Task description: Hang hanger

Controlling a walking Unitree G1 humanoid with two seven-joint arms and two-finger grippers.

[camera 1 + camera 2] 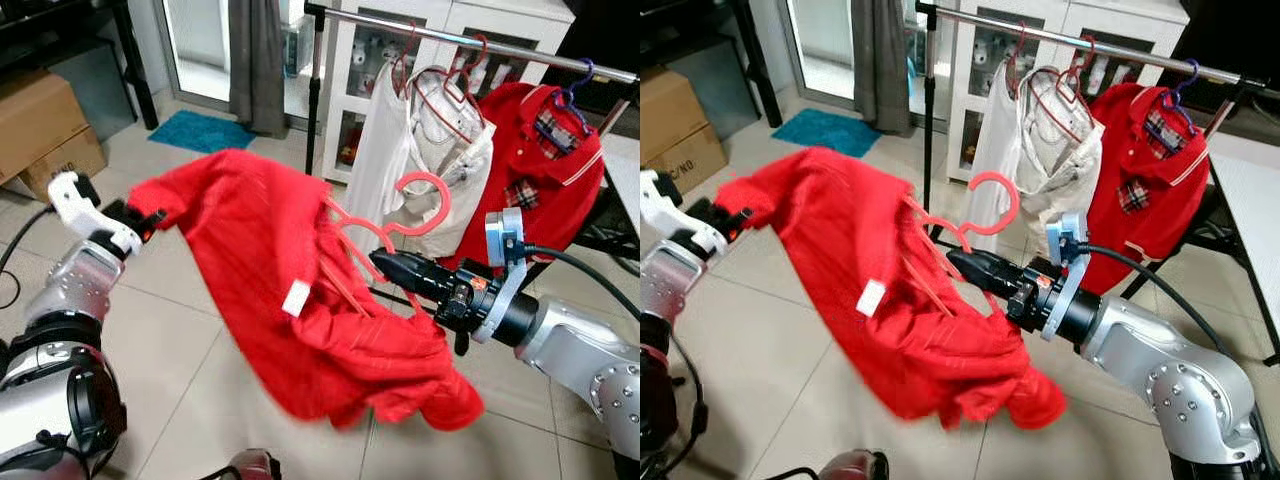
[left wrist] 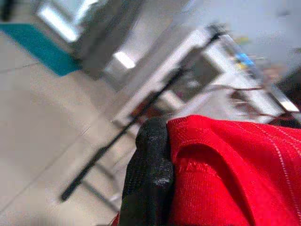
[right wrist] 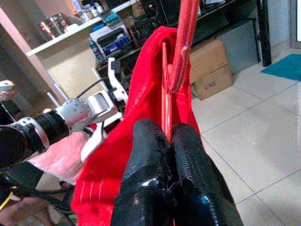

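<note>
1. The right gripper (image 1: 385, 262) pinches the pink hanger (image 1: 425, 205), its fingers pressed together on the wire; the red garment (image 1: 270, 270) drapes from it.
2. The left gripper (image 1: 145, 218) clamps the garment's far corner, stretching the cloth between both arms.
3. Beyond the hanger stands the clothes rail (image 1: 470, 40), carrying a white shirt (image 1: 425, 160) and a red polo (image 1: 540, 165).
4. Left of it, a teal mat (image 1: 205, 130) and cardboard boxes (image 1: 40, 125).

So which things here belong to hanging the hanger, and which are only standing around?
For the job:
pink hanger
red shirt on it
clothes rail
right hand, shut on the hanger
left hand, shut on the shirt

Just around:
white shirt
red polo shirt
cardboard boxes
blue mat
</note>
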